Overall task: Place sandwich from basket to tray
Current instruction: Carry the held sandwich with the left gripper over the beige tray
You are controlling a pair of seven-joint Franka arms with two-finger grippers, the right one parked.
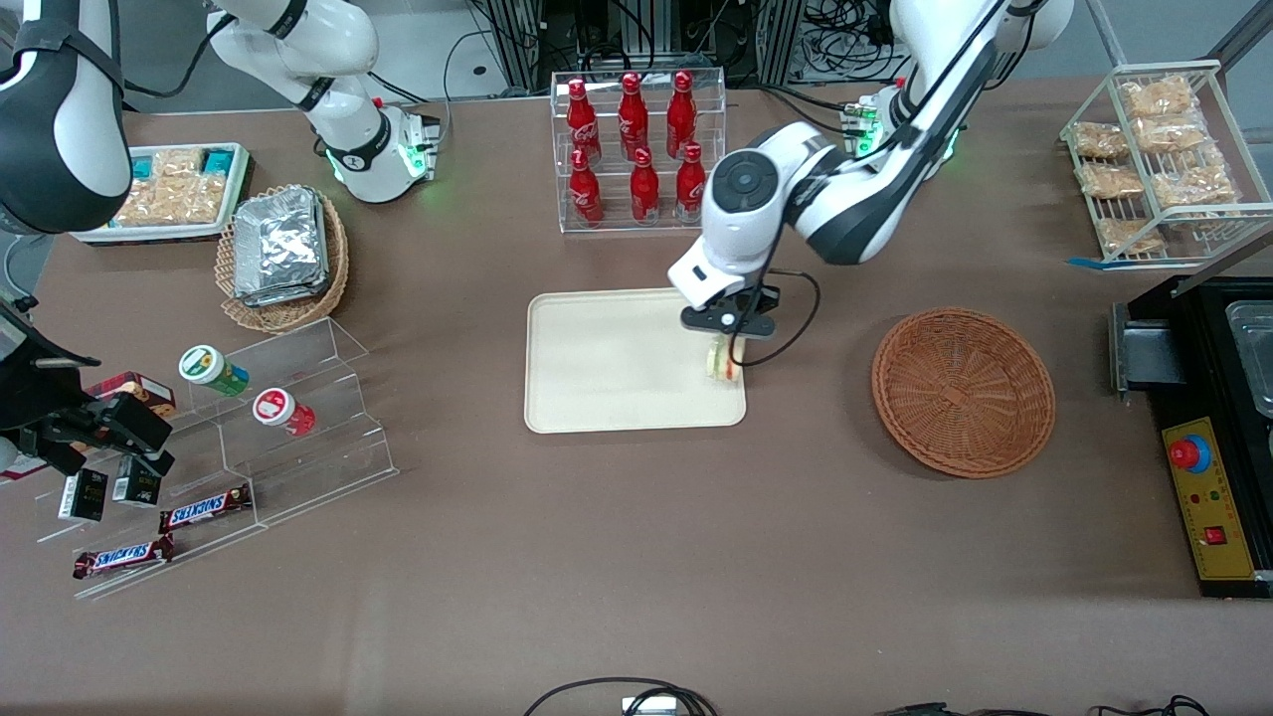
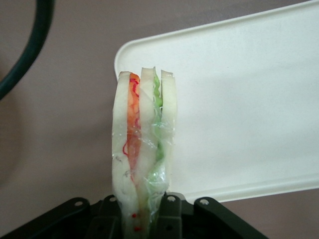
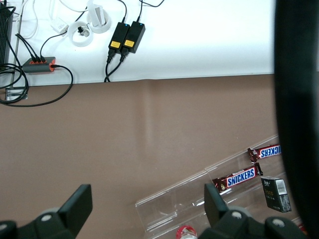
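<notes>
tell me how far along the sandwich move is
Done: the basket is empty. In hand: the left hand grips the sandwich over the tray, near the edge closest to the basket. Left: lower, release.

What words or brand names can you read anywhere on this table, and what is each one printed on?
"SNICKERS": on the two chocolate bars on the clear stepped stand, and again on them in the right wrist view.
Red bottles: white script, too small to read.
Small black boxes: print too small.
The sandwich, held by the gripper over the tray, shows no text.
</notes>
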